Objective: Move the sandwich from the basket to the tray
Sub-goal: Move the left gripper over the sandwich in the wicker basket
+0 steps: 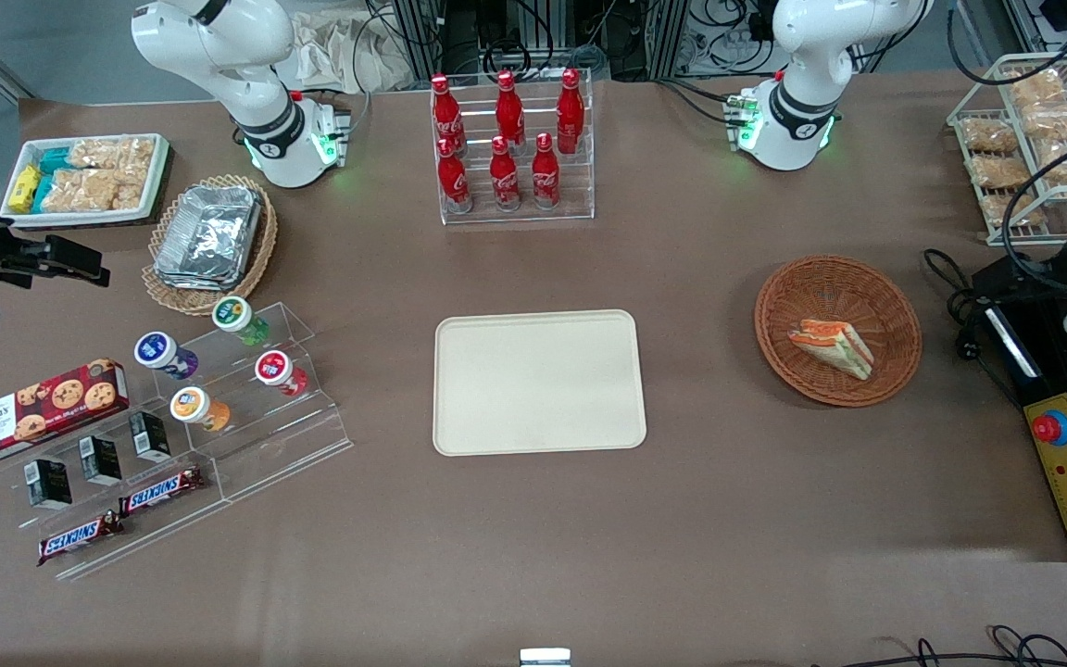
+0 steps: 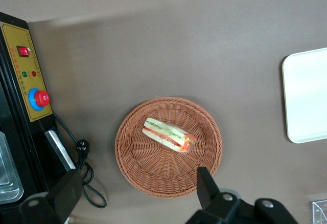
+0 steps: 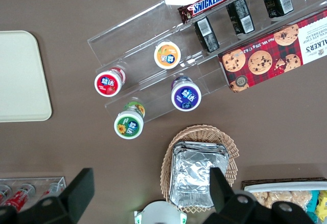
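Note:
The sandwich point(image 1: 832, 347) point(image 2: 168, 134), a pale bread wedge with orange, red and green layers, lies on its side in the round reddish-brown wicker basket point(image 1: 779, 292) point(image 2: 134, 158). The cream-beige tray point(image 1: 538, 382) point(image 2: 306, 96) lies flat at the table's middle, with nothing on it. My left gripper point(image 2: 135, 192) hangs high above the basket's rim, open, with its two black fingers point(image 2: 204, 183) spread wide and nothing between them. It touches neither the sandwich nor the basket.
A yellow control box with a red stop button point(image 1: 1066, 463) point(image 2: 31, 95) and black cables point(image 1: 960, 306) lie beside the basket at the working arm's end. A wire rack of bagged snacks point(image 1: 1038, 139) and a rack of red bottles point(image 1: 506, 139) stand farther from the camera.

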Robot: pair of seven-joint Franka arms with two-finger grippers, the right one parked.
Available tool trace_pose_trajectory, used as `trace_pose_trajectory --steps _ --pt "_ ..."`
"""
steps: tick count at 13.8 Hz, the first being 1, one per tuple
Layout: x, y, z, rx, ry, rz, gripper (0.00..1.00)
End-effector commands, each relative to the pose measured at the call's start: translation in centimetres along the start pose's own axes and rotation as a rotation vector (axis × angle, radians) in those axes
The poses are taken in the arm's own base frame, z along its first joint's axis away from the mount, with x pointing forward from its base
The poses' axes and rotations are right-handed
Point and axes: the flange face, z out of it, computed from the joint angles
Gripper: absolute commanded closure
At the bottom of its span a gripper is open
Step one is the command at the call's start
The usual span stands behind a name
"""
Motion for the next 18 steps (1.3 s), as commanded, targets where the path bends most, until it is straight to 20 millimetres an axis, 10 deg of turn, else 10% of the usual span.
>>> trace_pose_trajectory --steps 1,10,18 --pt "0.5 -0.2 -0.5 -0.001 -0.008 0.003 0.00" --pt "-1.7 0.6 7.5 0.009 -0.068 -0.395 0.00" --pt "-5.7 2.9 21.0 0.030 -0.026 -0.963 0.00"
